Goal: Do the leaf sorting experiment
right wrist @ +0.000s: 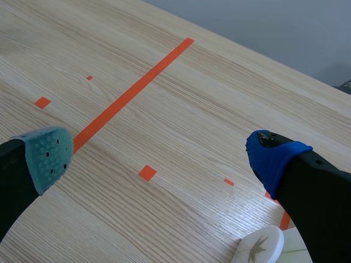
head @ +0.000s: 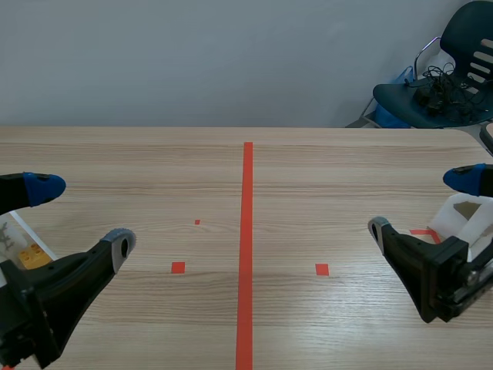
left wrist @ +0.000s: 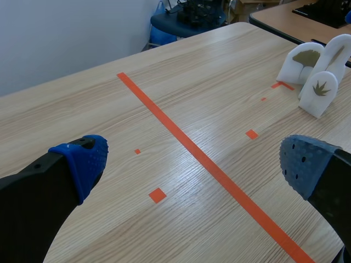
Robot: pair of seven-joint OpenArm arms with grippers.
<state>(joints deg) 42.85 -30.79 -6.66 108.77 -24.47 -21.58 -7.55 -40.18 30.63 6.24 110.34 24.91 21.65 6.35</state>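
Several white arched stands printed with brown leaves sit near the table's right edge: one shows a fan-shaped leaf (left wrist: pixel 305 59), another a pointed many-lobed leaf (left wrist: pixel 320 89). In the scene view these white stands (head: pixel 464 222) are partly hidden behind my right gripper (head: pixel 422 205), which is open and holds nothing. The right wrist view shows one leaf stand (right wrist: pixel 261 246) just beside its blue-padded finger (right wrist: pixel 271 155). My left gripper (head: pixel 81 217) hovers open and holding nothing over the table's left side, far from the stands.
A white-rimmed container with a yellow-orange toy brick in it lies at the left edge, behind my left gripper. A dark chair (head: pixel 439 85) with cables on it stands past the table's far right corner. The wooden table (head: pixel 308 193) carries only tape marks in its middle.
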